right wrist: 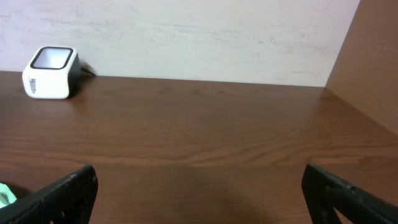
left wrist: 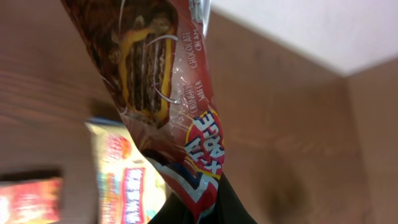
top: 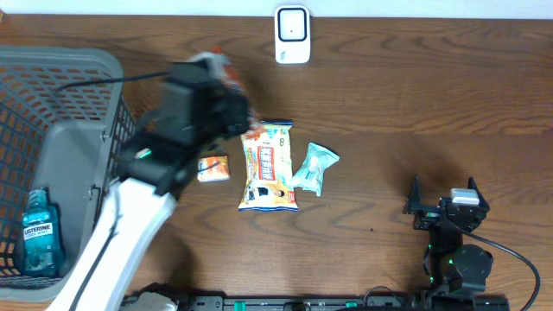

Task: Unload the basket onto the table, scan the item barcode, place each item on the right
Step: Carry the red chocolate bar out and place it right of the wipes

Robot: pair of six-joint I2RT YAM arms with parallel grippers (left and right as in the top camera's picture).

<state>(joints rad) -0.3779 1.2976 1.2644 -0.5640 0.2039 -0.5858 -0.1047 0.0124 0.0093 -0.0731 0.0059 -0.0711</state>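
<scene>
Tightly, left jaws clamp the wafer packet (left wrist: 155,93) by its end; right jaws gape

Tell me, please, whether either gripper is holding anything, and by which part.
The left gripper is shut on the chocolate wafer packet, pinching one end of its wrapper. The right gripper is open and holds nothing.
</scene>
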